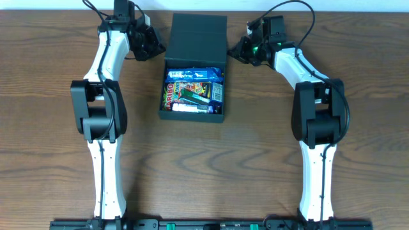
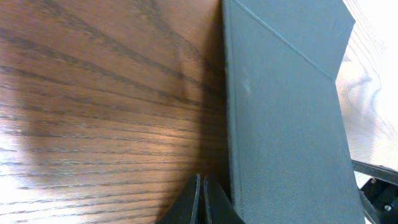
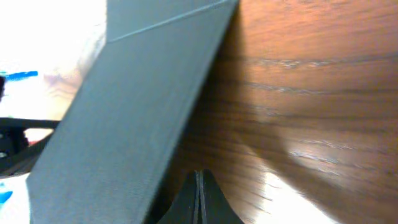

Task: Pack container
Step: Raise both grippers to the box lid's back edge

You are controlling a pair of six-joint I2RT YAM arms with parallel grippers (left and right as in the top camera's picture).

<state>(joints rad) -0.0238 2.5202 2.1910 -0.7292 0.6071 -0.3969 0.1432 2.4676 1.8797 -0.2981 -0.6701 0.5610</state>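
1. Overhead is showing one container (image 1: 192,117) sitting centred on the table (image 1: 51,96), lid (image 1: 199,35) lying open, snack packets (image 1: 192,89) inside; packet count unreadable.
2. Two grippers are flanking the lid: left gripper (image 1: 152,48), right gripper (image 1: 236,50).
3. Wrist views are showing what overhead isn't: both claws clenched, gripping nothing.
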